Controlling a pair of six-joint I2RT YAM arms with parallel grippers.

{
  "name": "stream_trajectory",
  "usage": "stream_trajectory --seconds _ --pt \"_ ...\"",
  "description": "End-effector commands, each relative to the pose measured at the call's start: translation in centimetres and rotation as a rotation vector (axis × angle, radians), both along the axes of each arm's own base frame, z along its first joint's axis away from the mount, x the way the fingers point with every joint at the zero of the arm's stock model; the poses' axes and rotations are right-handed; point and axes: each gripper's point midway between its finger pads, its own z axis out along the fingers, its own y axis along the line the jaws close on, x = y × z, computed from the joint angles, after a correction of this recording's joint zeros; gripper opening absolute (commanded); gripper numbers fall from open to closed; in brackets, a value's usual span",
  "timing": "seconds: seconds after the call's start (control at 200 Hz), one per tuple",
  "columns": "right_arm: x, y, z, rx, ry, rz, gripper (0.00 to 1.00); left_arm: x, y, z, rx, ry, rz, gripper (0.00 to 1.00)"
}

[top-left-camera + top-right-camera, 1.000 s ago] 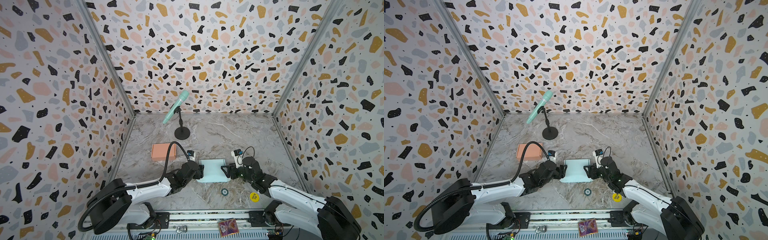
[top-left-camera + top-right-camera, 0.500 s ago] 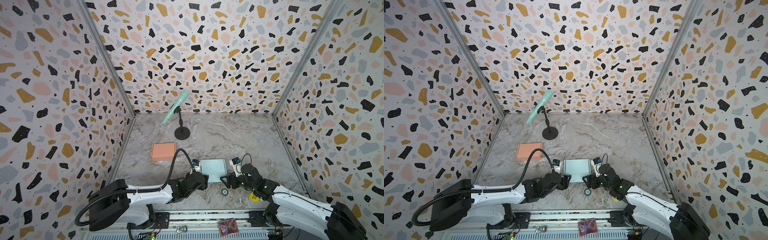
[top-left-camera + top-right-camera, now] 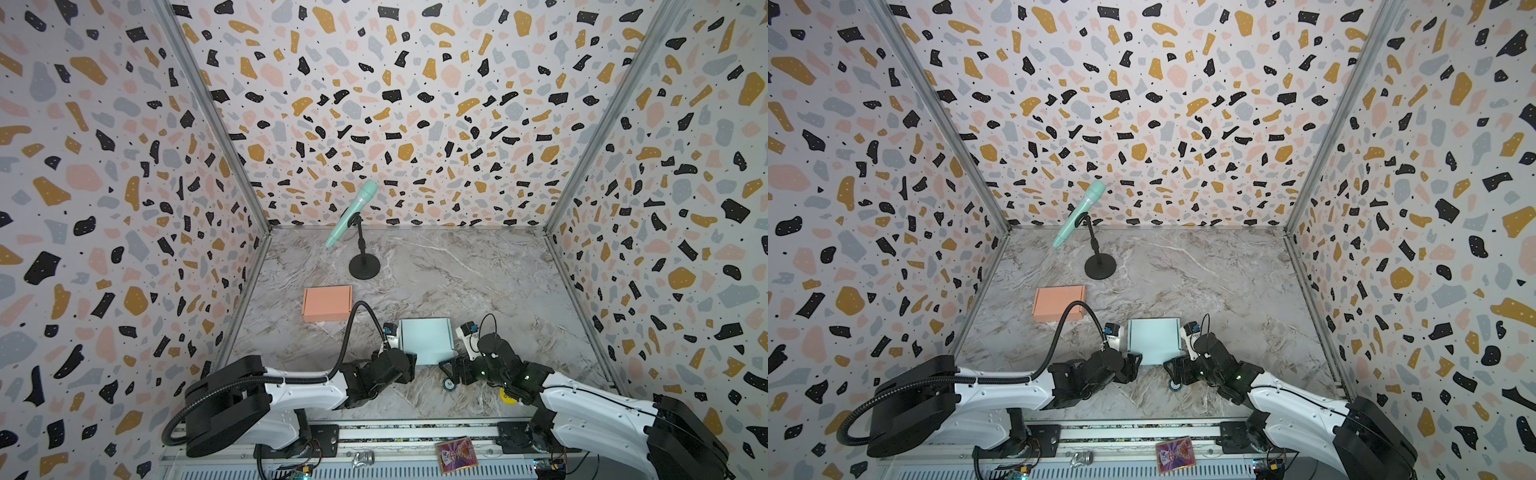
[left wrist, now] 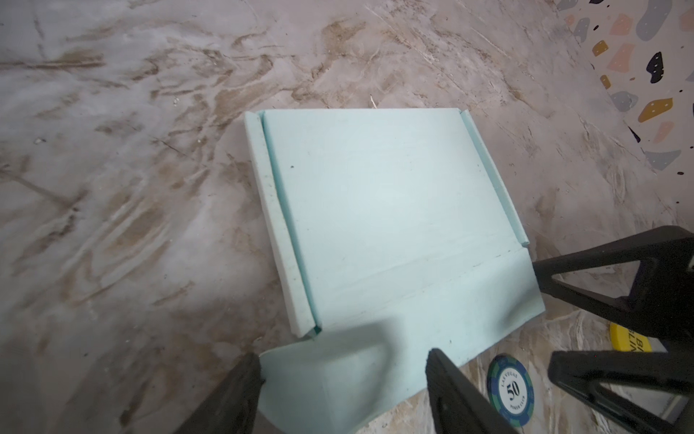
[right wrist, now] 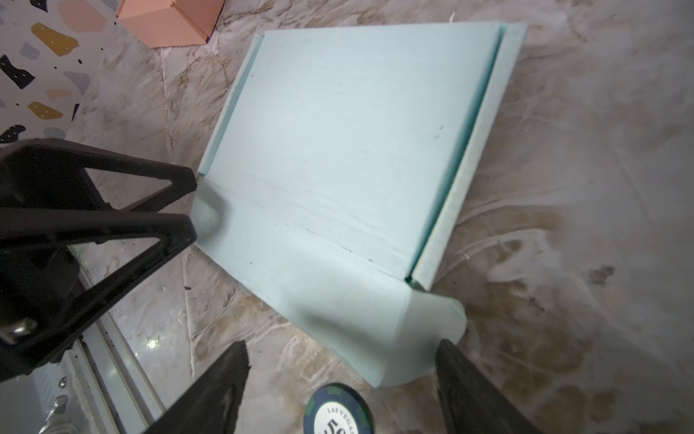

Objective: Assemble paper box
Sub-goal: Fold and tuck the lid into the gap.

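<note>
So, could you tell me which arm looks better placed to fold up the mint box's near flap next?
Probably the left. The left gripper stands open with the mint paper box flap's corner between its fingers. The right gripper is open too, around the flap's other corner, but with a poker chip close by.

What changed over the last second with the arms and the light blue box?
Both arms pulled back toward the robot's base: the left hand and right hand, earlier at the sides of the light blue box, now sit at its near edge, open around its near flap corners. The right hand opened wider. The box shifted little if at all. The poker chip, orange box and microphone stand stayed put.
</note>
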Motion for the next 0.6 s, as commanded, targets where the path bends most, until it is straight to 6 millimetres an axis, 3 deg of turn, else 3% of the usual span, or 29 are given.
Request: stream_trajectory --seconds 0.0,0.596 --pt "-0.1 0.6 0.3 0.025 0.000 0.001 0.80 -0.2 -1.0 0.1 -0.049 -0.005 -0.010 0.71" --pt "-0.7 2.4 1.2 0.060 -0.007 0.035 0.78 -1.1 -2.3 0.6 -0.125 0.004 -0.022 0.65"
